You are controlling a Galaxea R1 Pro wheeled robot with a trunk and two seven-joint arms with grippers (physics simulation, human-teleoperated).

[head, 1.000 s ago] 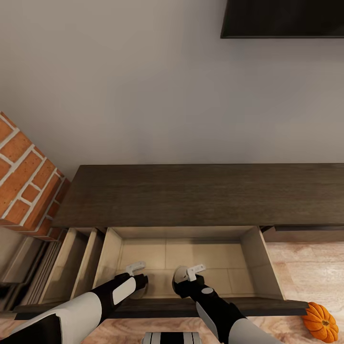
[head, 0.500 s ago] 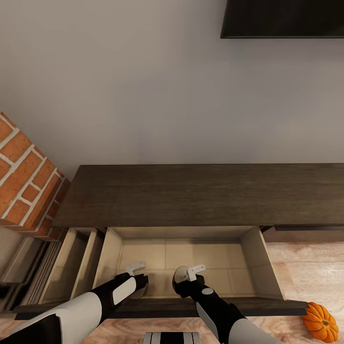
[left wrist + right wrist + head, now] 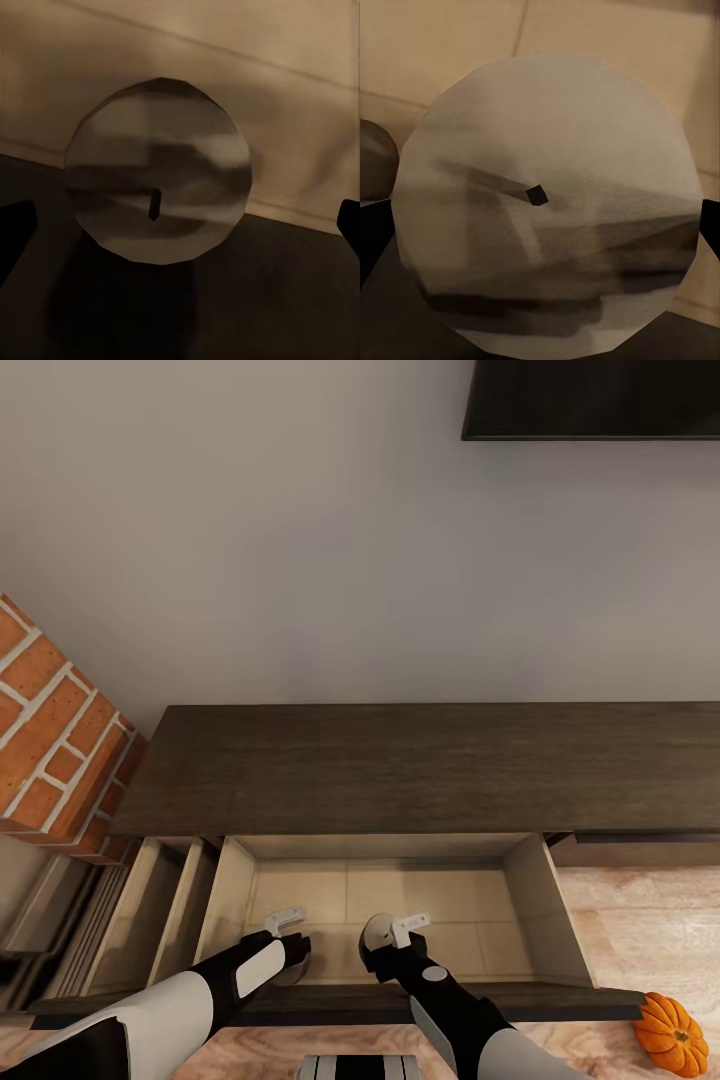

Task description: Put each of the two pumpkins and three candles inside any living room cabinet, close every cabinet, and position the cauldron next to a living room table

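Note:
The dark-brown cabinet [image 3: 430,765] has its wide drawer [image 3: 533,900] pulled out, pale beige inside. Both grippers reach down into it near the front. My left gripper [image 3: 293,950] is open, and a grey candle [image 3: 157,171] stands on the drawer floor between its spread fingertips [image 3: 16,225]. My right gripper [image 3: 386,952] is open too, with a second candle [image 3: 544,202] close under it, its pale top [image 3: 374,933] spanning nearly the whole gap between the fingertips [image 3: 711,225]. One orange pumpkin [image 3: 672,1035] lies on the floor right of the drawer front.
A narrower drawer [image 3: 150,910] stands open left of the wide one. A brick fireplace corner [image 3: 50,720] rises at the left. A dark screen [image 3: 600,400] hangs on the wall above. Wood floor [image 3: 650,920] lies to the right.
The right gripper has edged slightly back and left over its candle. The left arm and the pumpkin have stayed put.

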